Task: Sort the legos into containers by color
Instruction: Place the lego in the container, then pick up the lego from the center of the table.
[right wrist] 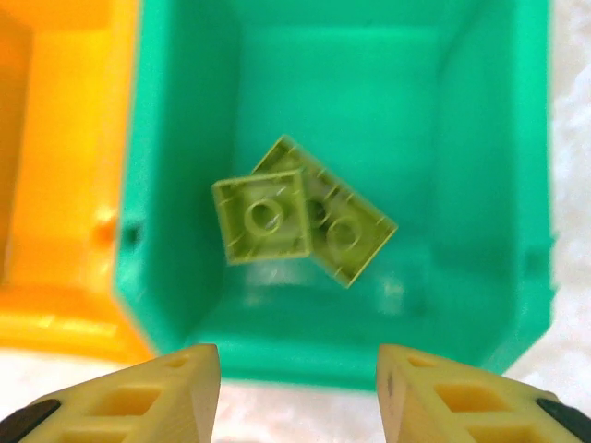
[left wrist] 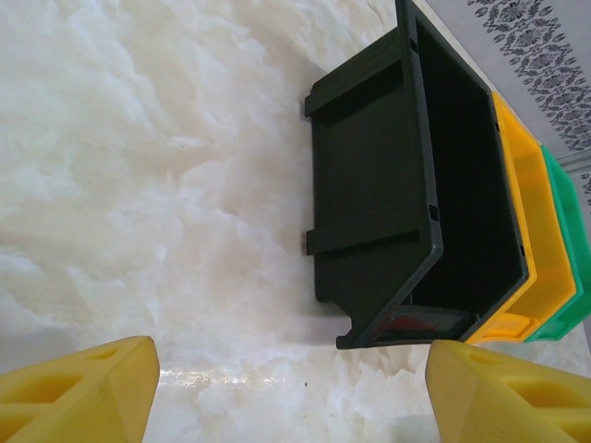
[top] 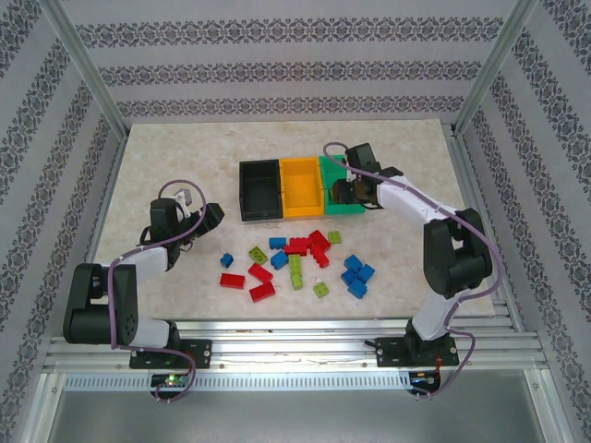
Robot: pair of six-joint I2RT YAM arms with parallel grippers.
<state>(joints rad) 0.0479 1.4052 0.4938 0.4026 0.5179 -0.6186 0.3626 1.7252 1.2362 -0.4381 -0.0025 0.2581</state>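
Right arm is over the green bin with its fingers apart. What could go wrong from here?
1. The right gripper hangs close over the green bin, which stands against the orange-yellow bin. A sideways exit might catch a rim and shift both.
2. Loose red bricks lie against a yellow-green brick, so the next pick might drag a wrong colour along.

You're working in a robotics test cell: an aluminium-profile frame (top: 90, 69) holds patterned wall panels (top: 295, 46) around a marble-look tabletop (top: 157, 157), and the left arm (top: 102, 305) and right arm (top: 452, 258) are bolted to slotted rails (top: 295, 343).
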